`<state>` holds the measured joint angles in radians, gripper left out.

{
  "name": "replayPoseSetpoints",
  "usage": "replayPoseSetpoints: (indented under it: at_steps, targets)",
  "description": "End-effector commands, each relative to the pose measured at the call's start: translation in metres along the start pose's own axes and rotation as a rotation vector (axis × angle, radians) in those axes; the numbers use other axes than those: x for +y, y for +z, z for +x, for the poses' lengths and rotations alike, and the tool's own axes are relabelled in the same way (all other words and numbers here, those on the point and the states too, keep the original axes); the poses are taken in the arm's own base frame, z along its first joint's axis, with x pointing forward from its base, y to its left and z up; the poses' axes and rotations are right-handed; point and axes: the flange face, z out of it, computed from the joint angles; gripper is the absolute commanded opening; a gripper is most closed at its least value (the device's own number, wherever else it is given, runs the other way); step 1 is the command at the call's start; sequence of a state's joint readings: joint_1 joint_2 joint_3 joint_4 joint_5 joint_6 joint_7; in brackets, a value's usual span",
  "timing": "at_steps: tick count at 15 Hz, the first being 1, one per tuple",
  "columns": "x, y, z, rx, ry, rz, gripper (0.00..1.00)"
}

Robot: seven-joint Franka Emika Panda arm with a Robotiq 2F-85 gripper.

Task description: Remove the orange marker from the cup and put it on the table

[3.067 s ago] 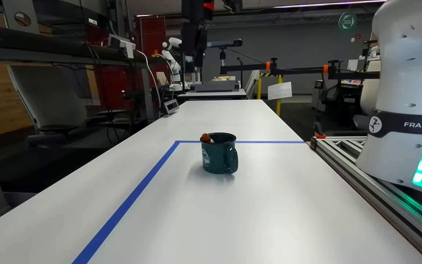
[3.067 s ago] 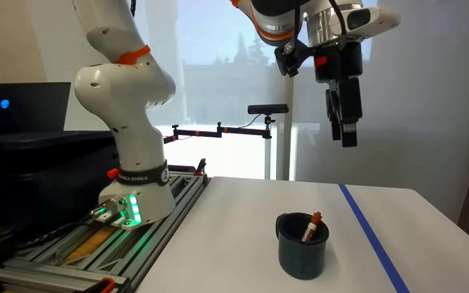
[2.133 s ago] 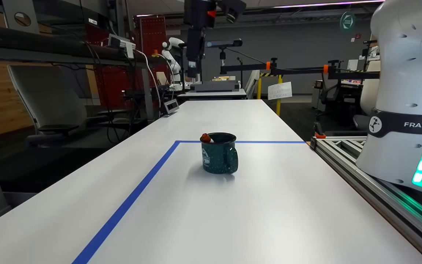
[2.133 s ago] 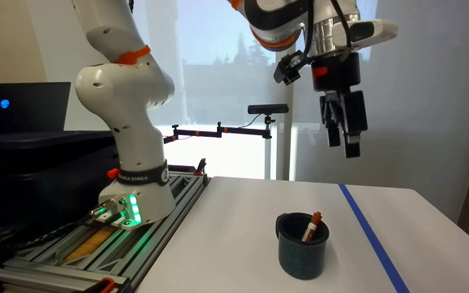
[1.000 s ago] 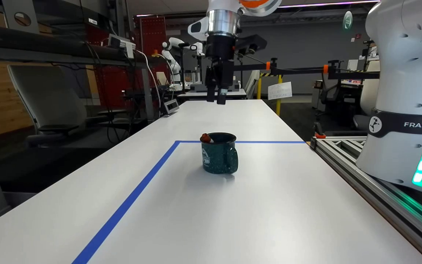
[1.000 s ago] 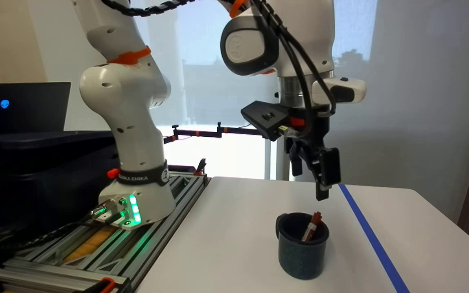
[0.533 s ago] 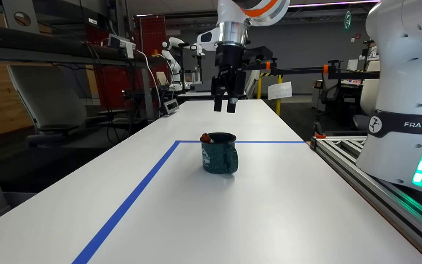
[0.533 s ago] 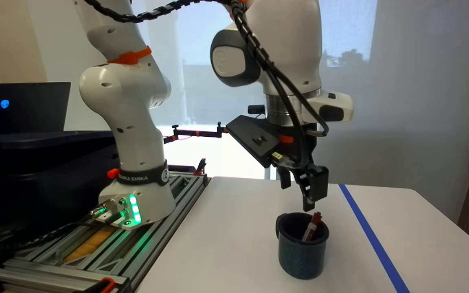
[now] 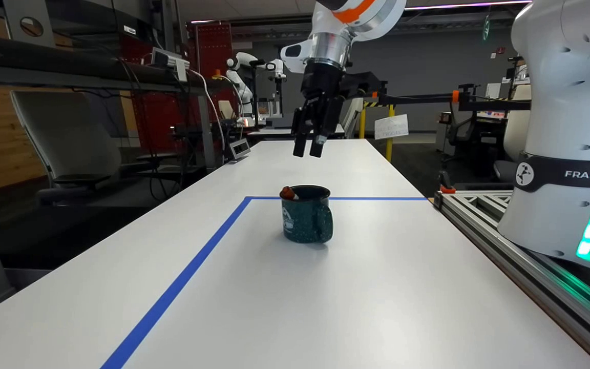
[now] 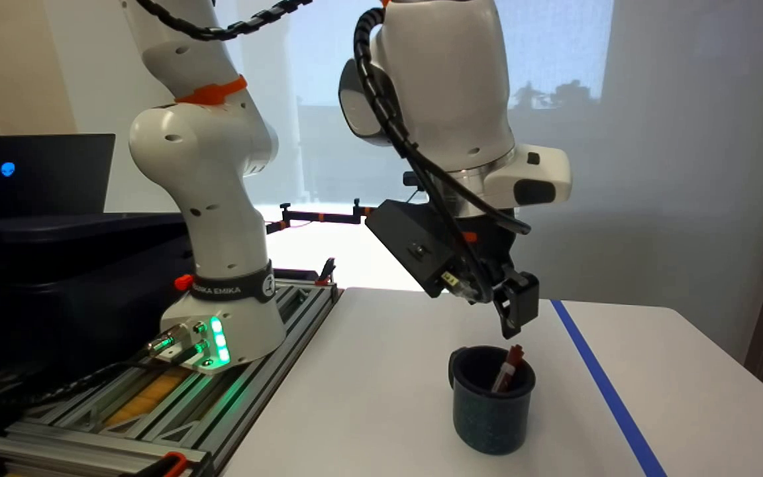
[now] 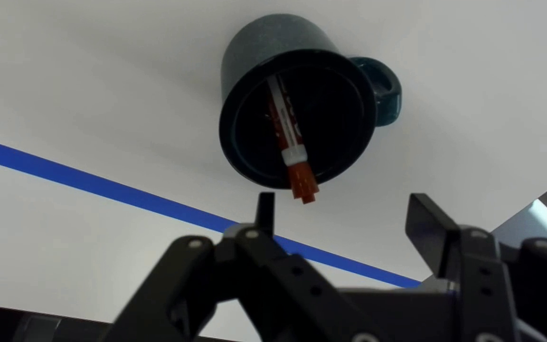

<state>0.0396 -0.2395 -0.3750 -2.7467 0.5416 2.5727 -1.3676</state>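
The dark teal cup stands upright on the white table in both exterior views point(image 9: 302, 223) point(image 10: 491, 424) point(image 9: 377, 297). The orange marker point(image 10: 507, 371) leans inside it, its orange cap poking above the rim; the cap also shows in an exterior view point(image 9: 289, 193). In the wrist view the marker point(image 11: 287, 121) lies across the opening of the cup point(image 11: 273, 38), cap toward my jaws. My gripper point(image 11: 342, 209) is open and empty, tilted, above the cup and apart from it. The cap is nearer the left finger in the wrist view. One finger is mostly hidden in an exterior view point(image 10: 508, 324).
Blue tape point(image 9: 187, 277) runs along the table beside and behind the cup. The robot base stands on a metal frame point(image 10: 269, 391) along one table edge. A small grey box point(image 9: 239, 148) sits at the far table edge.
My gripper has come down from high up and moved over toward the cup; in the last half second it has mainly tilted. It stays open. The cup and marker have not moved.
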Motion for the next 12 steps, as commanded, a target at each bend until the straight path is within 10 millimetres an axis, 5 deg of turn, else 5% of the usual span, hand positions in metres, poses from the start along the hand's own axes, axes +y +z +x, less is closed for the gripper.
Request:
replayPoseSetpoints:
  at_steps: [1, 12]
  targets:
    - [0.004, 0.008, -0.005, 0.055, -0.021, -0.017, 0.71]
    - [-0.005, 0.050, -0.016, 0.114, -0.146, -0.008, 0.65]
